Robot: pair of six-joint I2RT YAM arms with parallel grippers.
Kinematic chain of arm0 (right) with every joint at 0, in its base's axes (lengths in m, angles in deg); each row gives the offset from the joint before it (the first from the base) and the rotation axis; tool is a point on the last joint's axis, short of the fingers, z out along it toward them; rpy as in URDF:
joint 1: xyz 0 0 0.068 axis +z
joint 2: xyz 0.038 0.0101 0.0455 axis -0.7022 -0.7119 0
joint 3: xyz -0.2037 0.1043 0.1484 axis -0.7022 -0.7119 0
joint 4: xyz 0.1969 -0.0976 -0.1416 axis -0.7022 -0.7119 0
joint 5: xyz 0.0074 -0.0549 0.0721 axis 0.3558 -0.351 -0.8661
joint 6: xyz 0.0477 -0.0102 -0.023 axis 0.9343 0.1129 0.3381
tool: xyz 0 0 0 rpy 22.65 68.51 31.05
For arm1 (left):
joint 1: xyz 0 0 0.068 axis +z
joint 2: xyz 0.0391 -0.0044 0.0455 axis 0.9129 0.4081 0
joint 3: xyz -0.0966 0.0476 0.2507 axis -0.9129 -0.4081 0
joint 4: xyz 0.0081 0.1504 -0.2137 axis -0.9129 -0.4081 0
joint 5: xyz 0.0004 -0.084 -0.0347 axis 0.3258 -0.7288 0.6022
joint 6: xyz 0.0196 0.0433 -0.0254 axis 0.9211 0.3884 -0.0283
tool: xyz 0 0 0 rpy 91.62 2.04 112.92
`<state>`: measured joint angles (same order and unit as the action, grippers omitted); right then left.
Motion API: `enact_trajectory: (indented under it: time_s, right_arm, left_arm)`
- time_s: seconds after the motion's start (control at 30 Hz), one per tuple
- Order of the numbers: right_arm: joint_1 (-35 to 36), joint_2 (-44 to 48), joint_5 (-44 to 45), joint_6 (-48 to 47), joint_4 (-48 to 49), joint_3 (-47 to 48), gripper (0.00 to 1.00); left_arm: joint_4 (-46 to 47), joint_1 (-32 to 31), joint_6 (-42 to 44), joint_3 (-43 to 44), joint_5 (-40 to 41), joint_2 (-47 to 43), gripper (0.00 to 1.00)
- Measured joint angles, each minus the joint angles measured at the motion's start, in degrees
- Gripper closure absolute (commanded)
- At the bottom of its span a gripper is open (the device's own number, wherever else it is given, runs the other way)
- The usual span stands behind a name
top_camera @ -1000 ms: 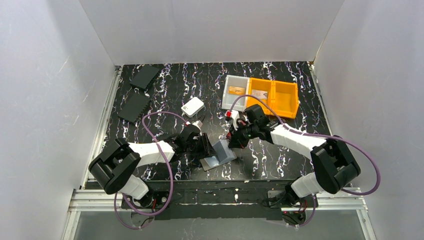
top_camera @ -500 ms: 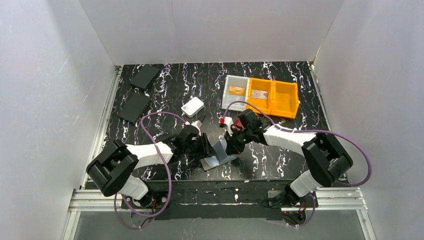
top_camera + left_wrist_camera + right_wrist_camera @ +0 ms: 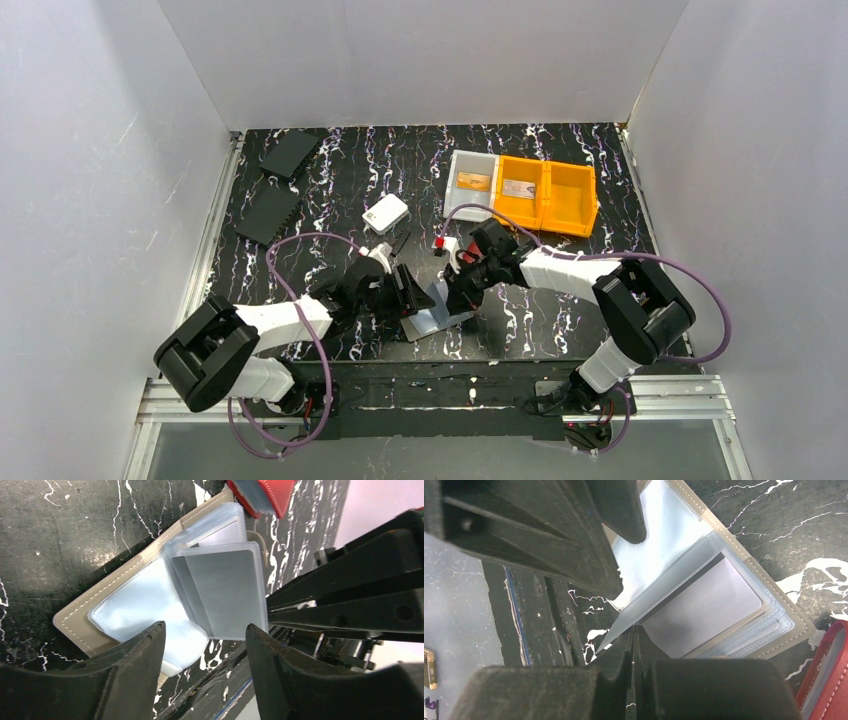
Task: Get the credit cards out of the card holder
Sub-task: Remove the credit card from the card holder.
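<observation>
The card holder [image 3: 432, 320] lies open on the table, taupe cover [image 3: 85, 610] down and clear sleeves fanned out. My right gripper [image 3: 632, 636] is shut on the edge of one clear sleeve [image 3: 659, 600] and holds it raised off the stack; a thin dark edge shows under it. A pale grey rectangle [image 3: 232, 592] fills a sleeve. My left gripper [image 3: 205, 642] is open and empty, its fingers straddling the holder's near edge. An orange-brown card [image 3: 473, 181] lies in the grey bin and a pale card [image 3: 518, 188] in the orange bin. The black card is not clearly seen.
The red wallet [image 3: 450, 243] lies just behind the card holder, also in the left wrist view [image 3: 262, 495]. A white box [image 3: 385, 213] sits behind the left gripper. Two black panels [image 3: 290, 153] [image 3: 268, 213] lie at the back left. The grey bin [image 3: 458, 192] and orange bins [image 3: 578, 195] stand at the back right.
My right gripper moved left onto the holder and closed on a sleeve, lifting it. My left gripper shifted a little left and toward the front.
</observation>
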<state>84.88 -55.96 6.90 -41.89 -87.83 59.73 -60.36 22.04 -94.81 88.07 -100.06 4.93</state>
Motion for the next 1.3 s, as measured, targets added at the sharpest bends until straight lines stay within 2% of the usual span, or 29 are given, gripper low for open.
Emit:
enact_trajectory:
  time_s: [0.27,0.43,0.8,1.3]
  right_arm:
    - [0.0,-1.64,-0.59,1.05,0.7,0.68,0.91]
    - [0.0,-1.73,-0.81,1.27,1.09,0.68,0.9]
    - [0.0,-1.84,-1.51,1.33,1.14,0.68,0.89]
    - [0.0,-2.25,-2.78,1.31,1.31,0.68,0.88]
  left_arm:
    - [4.35,1.16,-4.79,-1.25,-0.55,-1.55,0.18]
    - [6.75,2.12,-7.37,-2.78,-0.55,-3.17,0.02]
    - [9.09,4.28,-12.22,-3.87,-1.7,-3.5,0.02]
    - [10.47,4.72,-11.78,-3.91,-3.91,-2.95,0.02]
